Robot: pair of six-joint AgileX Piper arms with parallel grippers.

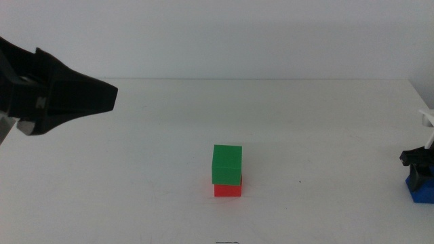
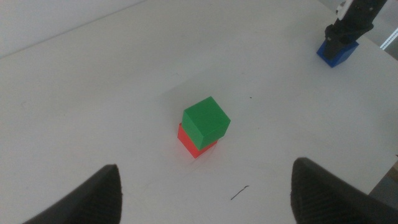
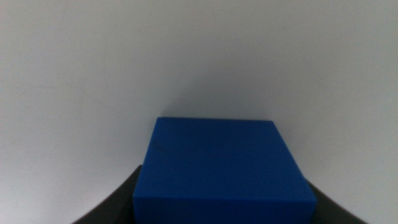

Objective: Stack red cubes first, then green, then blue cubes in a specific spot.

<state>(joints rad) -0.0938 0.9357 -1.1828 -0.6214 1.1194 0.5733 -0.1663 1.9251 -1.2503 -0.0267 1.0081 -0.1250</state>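
The green cube (image 1: 227, 165) sits on the red cube (image 1: 228, 189) at the middle of the white table, slightly turned on it; both also show in the left wrist view, green (image 2: 206, 120) over red (image 2: 188, 143). The blue cube (image 1: 420, 190) is at the table's far right edge, at table level. My right gripper (image 1: 417, 166) is down over it, its jaws against the cube's two sides (image 3: 224, 205); the cube (image 3: 221, 177) fills the gap. My left gripper (image 1: 108, 95) is open and empty, raised at the far left, well away from the stack (image 2: 205, 171).
The white table's (image 1: 135, 176) far edge runs across the middle view against a pale wall. A small dark mark (image 2: 240, 193) lies on the tabletop in front of the stack. The right gripper on the blue cube (image 2: 337, 51) shows in the left wrist view (image 2: 347, 28).
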